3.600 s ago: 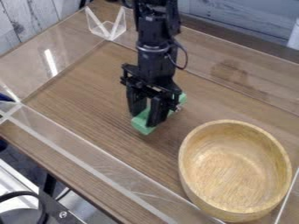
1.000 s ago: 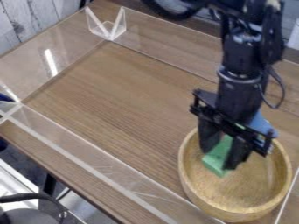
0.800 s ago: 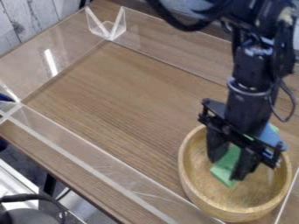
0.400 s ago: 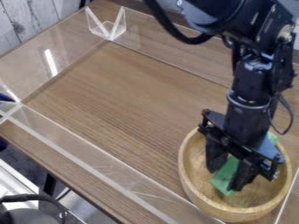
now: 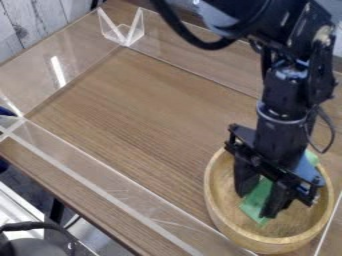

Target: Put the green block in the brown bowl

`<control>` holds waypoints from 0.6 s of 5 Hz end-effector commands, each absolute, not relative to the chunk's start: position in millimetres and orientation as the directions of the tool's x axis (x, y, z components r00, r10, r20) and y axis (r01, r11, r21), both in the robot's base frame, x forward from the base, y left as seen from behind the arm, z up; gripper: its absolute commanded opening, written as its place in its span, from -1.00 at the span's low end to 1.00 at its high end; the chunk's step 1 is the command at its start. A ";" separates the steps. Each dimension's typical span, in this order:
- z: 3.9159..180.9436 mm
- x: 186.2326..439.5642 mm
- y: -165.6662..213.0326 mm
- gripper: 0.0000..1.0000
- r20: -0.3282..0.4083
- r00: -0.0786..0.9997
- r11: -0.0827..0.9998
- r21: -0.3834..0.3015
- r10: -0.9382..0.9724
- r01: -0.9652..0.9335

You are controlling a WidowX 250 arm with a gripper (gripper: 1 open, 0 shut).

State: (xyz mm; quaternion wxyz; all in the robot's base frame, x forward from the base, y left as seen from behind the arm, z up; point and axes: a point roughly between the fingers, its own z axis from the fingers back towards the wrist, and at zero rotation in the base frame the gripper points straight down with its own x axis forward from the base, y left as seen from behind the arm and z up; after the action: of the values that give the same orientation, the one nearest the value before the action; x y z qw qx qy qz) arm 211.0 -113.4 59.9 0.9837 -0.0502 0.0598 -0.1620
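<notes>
The brown bowl (image 5: 227, 222) is a light tan wooden bowl with a thick rim at the lower right of the table. My black gripper (image 5: 274, 204) points straight down into the bowl. It is shut on the green block (image 5: 257, 207), whose green shows between the fingers low inside the bowl. More green of the block peeks out to the right of the fingers (image 5: 315, 160). Whether the block touches the bowl's bottom is hidden by the fingers.
A wood-grain tabletop (image 5: 134, 110) is ringed by low clear plastic walls (image 5: 80, 170). A small clear bracket (image 5: 123, 27) stands at the far left corner. The arm (image 5: 294, 70) rises from the bowl toward the top right.
Over the last second the gripper carried the green block slightly right and lower into the bowl. In the earliest frame it gripped the block on the table, left of the bowl.
</notes>
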 end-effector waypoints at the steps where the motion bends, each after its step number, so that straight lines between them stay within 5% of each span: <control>1: 75.8 214.0 -116.8 -1.00 -0.035 0.942 0.937 -0.118 -0.335 0.329; 3: 80.0 210.5 -116.9 -1.00 -0.019 0.941 0.935 -0.123 -0.337 0.332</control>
State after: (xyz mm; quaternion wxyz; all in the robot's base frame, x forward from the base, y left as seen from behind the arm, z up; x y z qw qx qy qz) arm 205.0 -112.7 64.9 0.9836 -0.0504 0.0525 -0.1650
